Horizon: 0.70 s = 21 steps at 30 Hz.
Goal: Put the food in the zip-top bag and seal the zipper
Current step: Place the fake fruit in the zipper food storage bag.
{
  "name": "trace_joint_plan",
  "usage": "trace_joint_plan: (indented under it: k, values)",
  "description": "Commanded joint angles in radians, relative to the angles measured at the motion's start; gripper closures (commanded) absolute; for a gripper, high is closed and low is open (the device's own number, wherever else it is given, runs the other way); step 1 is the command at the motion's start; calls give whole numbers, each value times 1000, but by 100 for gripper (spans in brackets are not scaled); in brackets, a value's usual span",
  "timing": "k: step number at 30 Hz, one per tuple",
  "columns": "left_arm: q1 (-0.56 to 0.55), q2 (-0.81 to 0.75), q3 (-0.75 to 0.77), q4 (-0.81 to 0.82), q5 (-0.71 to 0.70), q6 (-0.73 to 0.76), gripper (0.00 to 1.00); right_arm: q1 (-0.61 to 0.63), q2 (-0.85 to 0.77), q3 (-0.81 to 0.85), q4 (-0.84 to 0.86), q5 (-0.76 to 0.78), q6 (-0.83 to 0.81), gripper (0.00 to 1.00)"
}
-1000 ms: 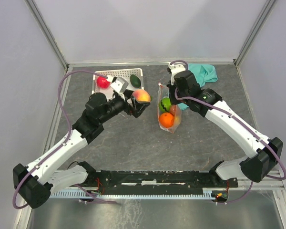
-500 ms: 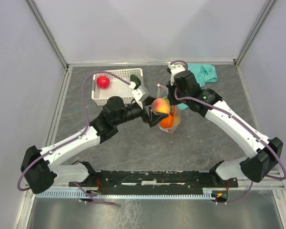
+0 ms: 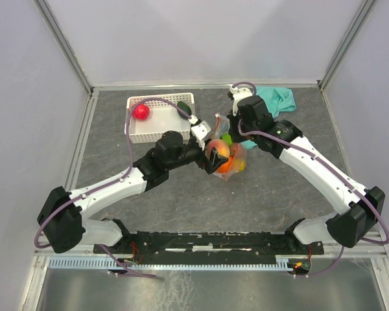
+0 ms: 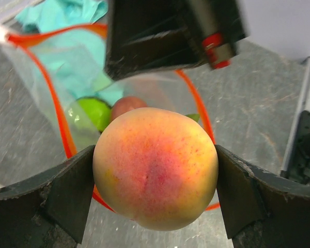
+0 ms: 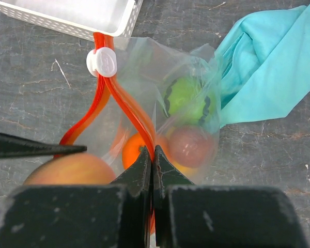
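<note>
Peach (image 3: 219, 151) at the mouth of the bag (image 3: 238, 165) in the top view; the left gripper (image 3: 215, 159) carries it there, and the right gripper (image 3: 232, 124) holds the bag up by its top edge; a red fruit (image 3: 141, 111) lies in the basket (image 3: 159, 134), well apart.

Left wrist: the jaws are spread to the peach's widest girth and pinch it, one pad on each side; it looks a light, hard, smooth toy, round enough to squirt from a slack hold, so a grip across the middle suits it; behind it the zipper (image 4: 62, 132) loops open, the peach centred on that opening; whether it has crossed the rim I cannot tell; a green fruit (image 4: 95, 111) and a brownish fruit (image 4: 128, 106) sit inside.

Right wrist: the jaws are pressed together on one lip of the zipper; the film looks thin, limp and slippery, so the stiffer strip is the place to hold; an orange fruit (image 5: 133, 150) lies inside too; the cloth (image 5: 268, 62) sits just beside the bag.
</note>
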Motion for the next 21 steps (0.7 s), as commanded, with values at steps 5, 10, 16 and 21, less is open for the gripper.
trace_joint_plan:
  k: [5, 10, 16, 21]
  values:
    - [-5, 11, 60, -101, -236, 70, 34, 0, -4, 43, 24, -18, 11, 98]
    - [-6, 32, 81, -96, -299, 40, 32, 1, 15, 48, 34, -56, 27, 98]
    - [-16, 79, 120, -42, -331, -61, 30, 1, 25, 45, 44, -76, 49, 98]
    - [-39, 129, 140, 11, -449, -176, 28, 0, 27, 43, 57, -90, 67, 98]
